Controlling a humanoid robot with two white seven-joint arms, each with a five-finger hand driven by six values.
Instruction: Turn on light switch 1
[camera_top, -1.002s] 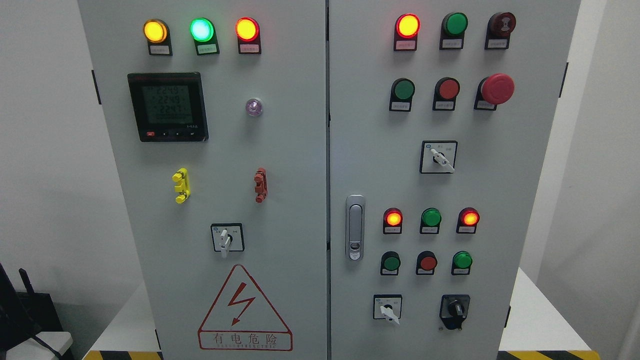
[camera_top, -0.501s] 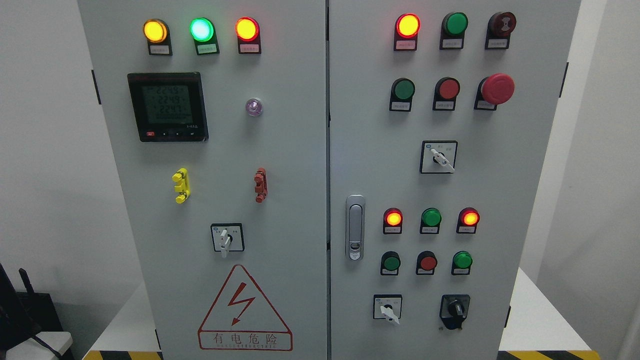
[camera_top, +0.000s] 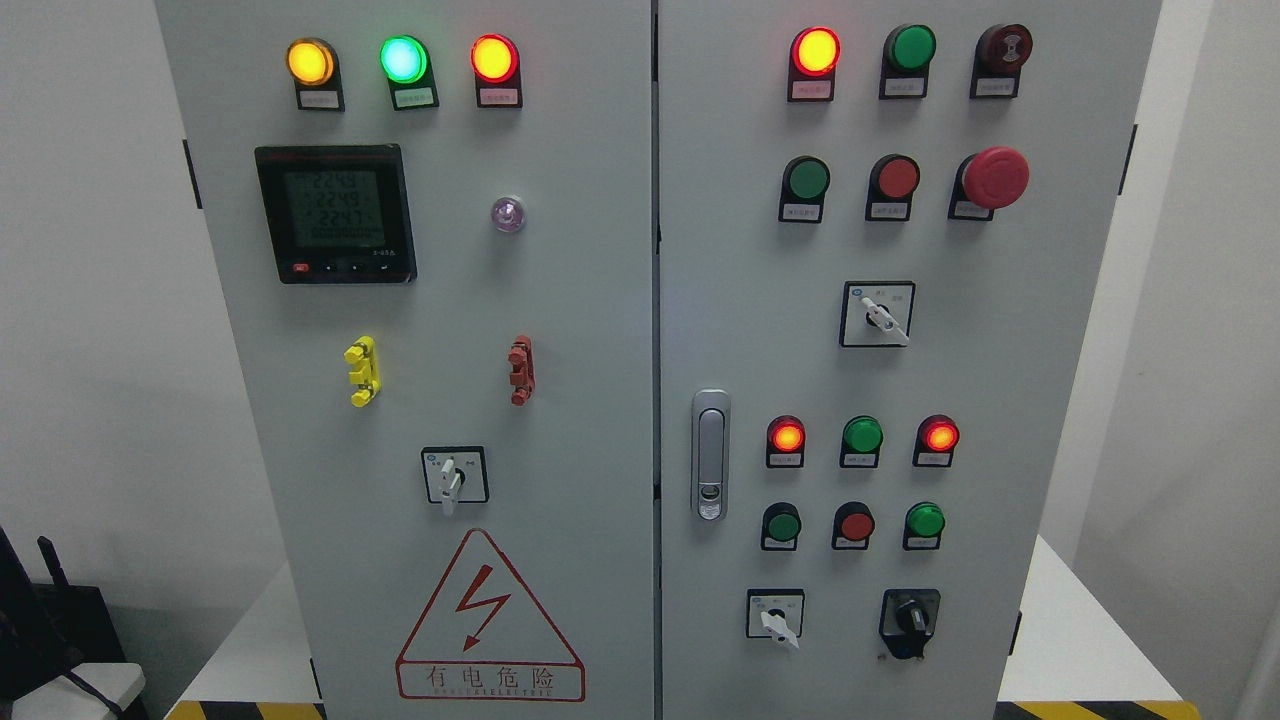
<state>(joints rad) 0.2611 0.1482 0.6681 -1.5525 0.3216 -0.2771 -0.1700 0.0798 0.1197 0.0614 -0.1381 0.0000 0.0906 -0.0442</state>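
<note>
Neither robot hand shows in the head view, so whether either is released, clenched or grasping anything cannot be told. The grey cabinet (camera_top: 600, 300) fills the picture, with two doors. Labels under the controls are too small to read, so which control is light switch 1 cannot be settled. Likely candidates are the rotary switches: one low on the left door (camera_top: 453, 478), one mid-right (camera_top: 878, 315), one near the bottom of the right door (camera_top: 775, 616), and a black knob (camera_top: 909, 618) just beside that. Rows of lit lamps and round push buttons (camera_top: 806, 180) sit above them. Such a switch is probably stiff plastic with a click stop, fixed to the panel; it is best pinched across its small white lever and twisted, without leaning on the red mushroom button (camera_top: 993, 178) higher up.
</note>
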